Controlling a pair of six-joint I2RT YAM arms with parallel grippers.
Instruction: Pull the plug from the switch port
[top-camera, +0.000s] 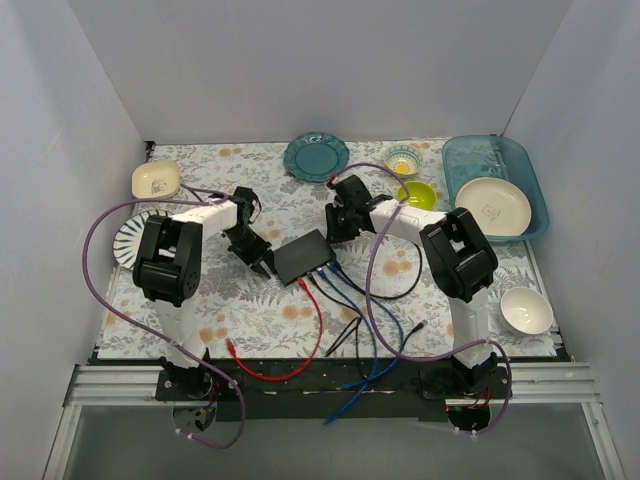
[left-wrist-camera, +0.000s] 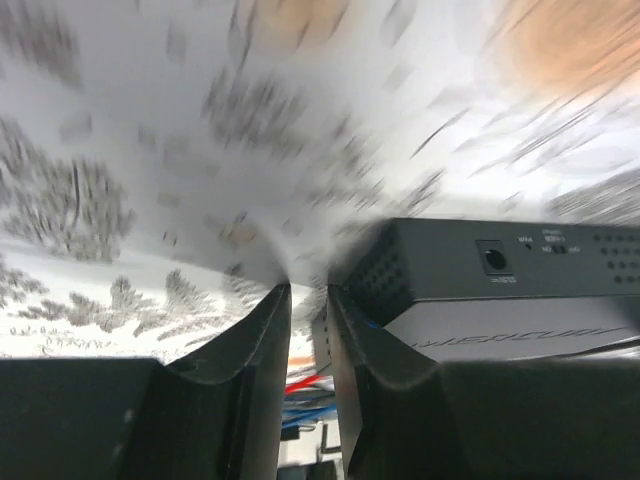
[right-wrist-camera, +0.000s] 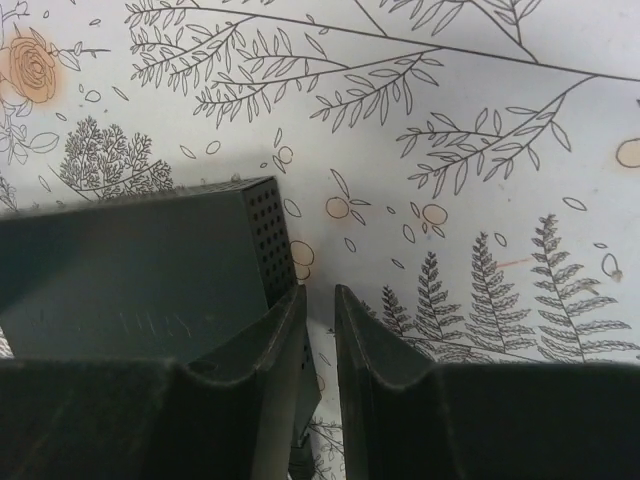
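Arms are flanking the switch (top-camera: 303, 256); no plug gripped yet.
The flat matte-black box is sitting mid-table on leaf-printed cloth (top-camera: 260, 310), with thin red, blue and black cables (top-camera: 342, 282) trailing from its near edge. The left gripper (left-wrist-camera: 308, 290) and right gripper (right-wrist-camera: 320, 292) are hovering at opposite ends, jaws nearly together and empty. Next, one likely needs opening around a plug.

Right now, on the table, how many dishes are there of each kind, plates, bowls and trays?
Plates: 3 (teal plate, white plate, striped plate)
Bowls: 4 (cream bowl, patterned bowl, lime bowl, white bowl)
Trays: 1 (teal tray)
Total: 8
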